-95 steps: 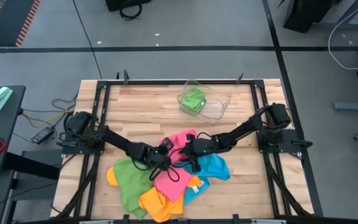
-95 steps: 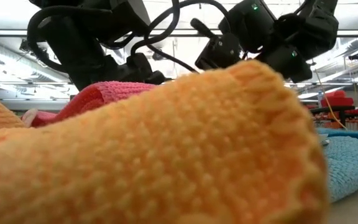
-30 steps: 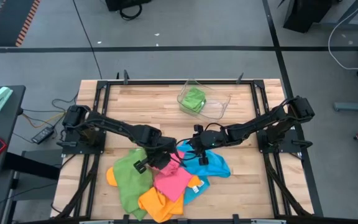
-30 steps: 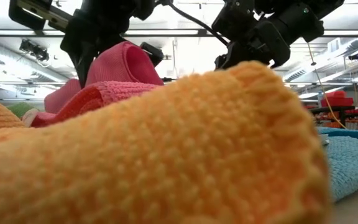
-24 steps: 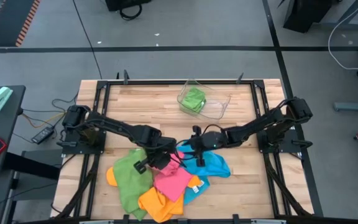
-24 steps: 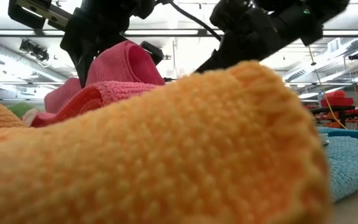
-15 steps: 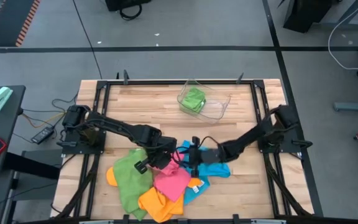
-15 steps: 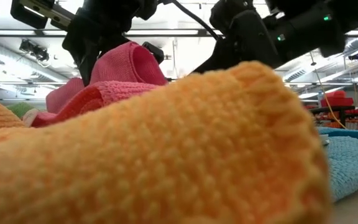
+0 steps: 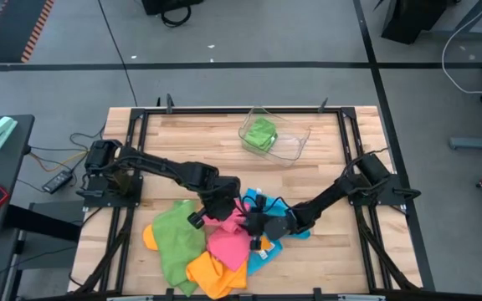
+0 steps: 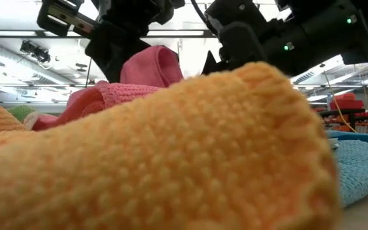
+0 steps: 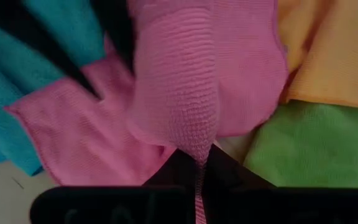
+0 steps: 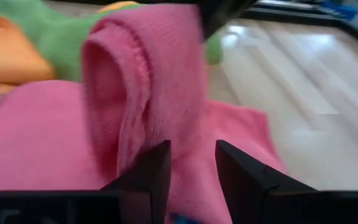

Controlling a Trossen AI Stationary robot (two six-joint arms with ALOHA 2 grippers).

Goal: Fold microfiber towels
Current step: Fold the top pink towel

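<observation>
High view: pink towel (image 9: 228, 238) lies mid-pile at the table's front, w/ green towel (image 9: 174, 242) on its left, orange towel (image 9: 212, 274) in front and sky-blue towel (image 9: 283, 224) on its right. Left gripper (image 9: 216, 207) sits over the pink towel's far-left edge; right gripper (image 9: 262, 224) is just beside it, on the towel's right.

Left wrist view shows the left gripper's fingers clamped on a pinch of pink towel (image 11: 197, 106), raised into a hanging fold whose ridge runs straight away from that gripper. Right wrist view: the same raised fold (image 12: 138, 81) stands directly ahead of the right gripper (image 12: 191, 171), long axis upright, w/ the 2 fingers (image 12: 145, 177) at a narrow gap and cloth right at the tips. So the coming move turns on that fold lying just fwd of the right fingers; the right arm is the free one and nearest.

Hard to tell: whether the right fingertips already nip the pink cloth; it looks like not yet. Low view is mostly blocked by the orange towel (image 10: 158, 153); only the pink fold's top (image 10: 152, 67) and both arms show above it. Pink towel's back part is hidden under the grippers in the high view.
</observation>
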